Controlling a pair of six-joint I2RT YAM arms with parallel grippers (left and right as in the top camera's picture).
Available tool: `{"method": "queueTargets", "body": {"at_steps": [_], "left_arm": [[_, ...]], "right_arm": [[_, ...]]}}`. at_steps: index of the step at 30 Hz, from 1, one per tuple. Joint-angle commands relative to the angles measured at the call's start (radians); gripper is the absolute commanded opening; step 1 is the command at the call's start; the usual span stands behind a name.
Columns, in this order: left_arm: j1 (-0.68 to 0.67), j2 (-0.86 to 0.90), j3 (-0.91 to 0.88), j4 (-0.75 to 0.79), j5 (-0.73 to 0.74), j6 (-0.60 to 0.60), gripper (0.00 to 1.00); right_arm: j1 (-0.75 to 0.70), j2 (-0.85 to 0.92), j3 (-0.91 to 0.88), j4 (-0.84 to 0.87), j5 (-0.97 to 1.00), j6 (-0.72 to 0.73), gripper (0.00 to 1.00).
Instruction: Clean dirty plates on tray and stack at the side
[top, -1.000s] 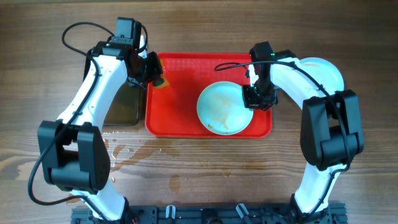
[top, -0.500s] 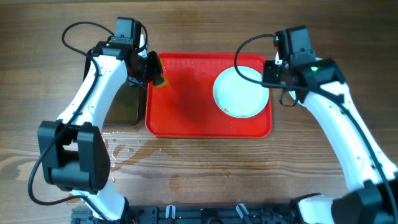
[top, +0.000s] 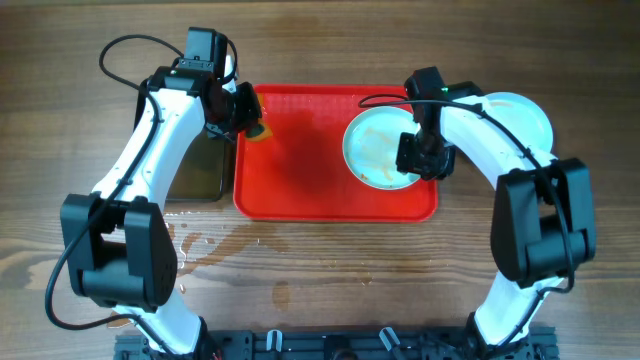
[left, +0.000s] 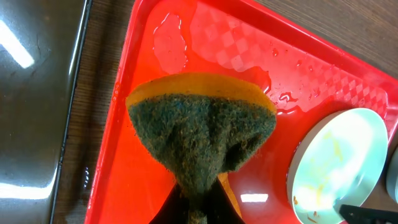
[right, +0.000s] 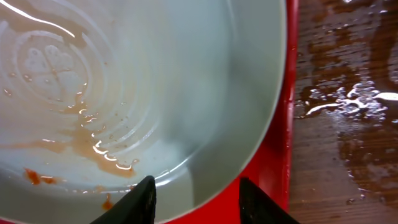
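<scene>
Straddling the sauce-smeared plate (right: 155, 81) at its 4 o'clock rim, my right gripper (right: 202, 200) stands spread; closing on wet glaze could let it slip. It lies at 3 o'clock on the red tray (top: 300, 195). My left gripper (left: 198, 204) pinches the sponge (left: 202, 134) at 10 o'clock.

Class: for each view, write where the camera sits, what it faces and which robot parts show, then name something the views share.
Overhead: fixed above the table, looking straight down on the tray, the plate, the left gripper and the right gripper.
Left wrist: on the left arm, looking down past its dark fingers at the sponge they pinch over the tray.
Right wrist: on the right arm, close over the plate's rim; two fingertips show at the bottom edge.
Shared: all three show the sauce-streaked plate on the tray.
</scene>
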Motion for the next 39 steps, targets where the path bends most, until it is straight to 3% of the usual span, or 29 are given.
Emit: {"method": "queueTargets", "body": {"at_steps": [1,4,9,10,14,17,21,28,30,31,32,39], "left_arm": [[-0.005,-0.003,0.010,0.003,-0.005,-0.013,0.04],[-0.005,-0.003,0.010,0.003,-0.005,-0.013,0.04],[-0.005,-0.003,0.010,0.003,-0.005,-0.013,0.04],[-0.005,-0.003,0.010,0.003,-0.005,-0.013,0.04],[-0.005,-0.003,0.010,0.003,-0.006,-0.013,0.04],[-0.005,-0.003,0.010,0.003,-0.006,-0.013,0.04],[-0.005,-0.003,0.010,0.003,-0.006,-0.013,0.04],[-0.005,-0.003,0.010,0.003,-0.006,-0.013,0.04],[-0.005,-0.003,0.010,0.003,-0.005,-0.013,0.04],[-0.005,-0.003,0.010,0.003,-0.006,-0.013,0.04],[-0.005,-0.003,0.010,0.003,-0.006,-0.013,0.04],[-0.005,-0.003,0.010,0.003,-0.006,-0.013,0.04]], "right_arm": [[0.000,0.058,0.001,-0.008,-0.077,-0.008,0.39],[0.044,0.059,0.001,-0.003,-0.149,-0.099,0.33],[0.087,0.058,0.051,-0.024,-0.149,-0.119,0.31],[0.079,0.058,0.079,-0.024,-0.148,-0.119,0.33],[0.029,0.060,0.135,0.060,-0.126,-0.113,0.57],[0.016,0.098,0.134,0.087,-0.127,-0.113,0.64],[0.015,0.152,0.134,0.097,-0.127,-0.112,0.65],[0.026,0.217,0.134,0.155,-0.277,-0.030,0.60],[0.027,0.243,0.134,0.157,-0.299,0.005,0.43],[0.026,0.246,0.134,0.158,-0.299,0.007,0.19],[0.025,0.246,0.134,0.158,-0.299,0.012,0.04],[-0.020,0.171,0.135,0.183,-0.403,-0.064,0.04]]}}
